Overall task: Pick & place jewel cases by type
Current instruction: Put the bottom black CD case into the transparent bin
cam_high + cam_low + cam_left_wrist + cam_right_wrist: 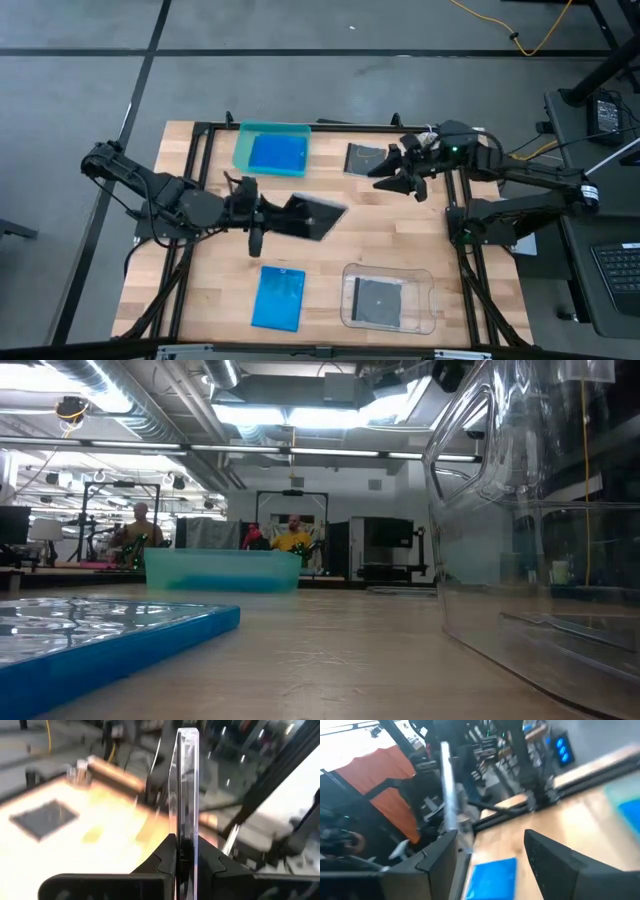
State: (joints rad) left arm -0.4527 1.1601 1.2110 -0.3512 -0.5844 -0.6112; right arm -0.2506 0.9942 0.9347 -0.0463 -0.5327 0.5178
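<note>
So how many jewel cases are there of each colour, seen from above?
Blue cases: 2, one in the teal tray, one on the table.
Dark cases: 3, one in the clear tray, one on the table, one in the left tool.
Total: 5 visible.

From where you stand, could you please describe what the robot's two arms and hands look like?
Both arms are dark, jointed and slim, with black cables trailing along them. The left hand ends in two black angular fingers. The right hand has matching dark blocky fingers, and a small green light glows on its wrist.
</note>
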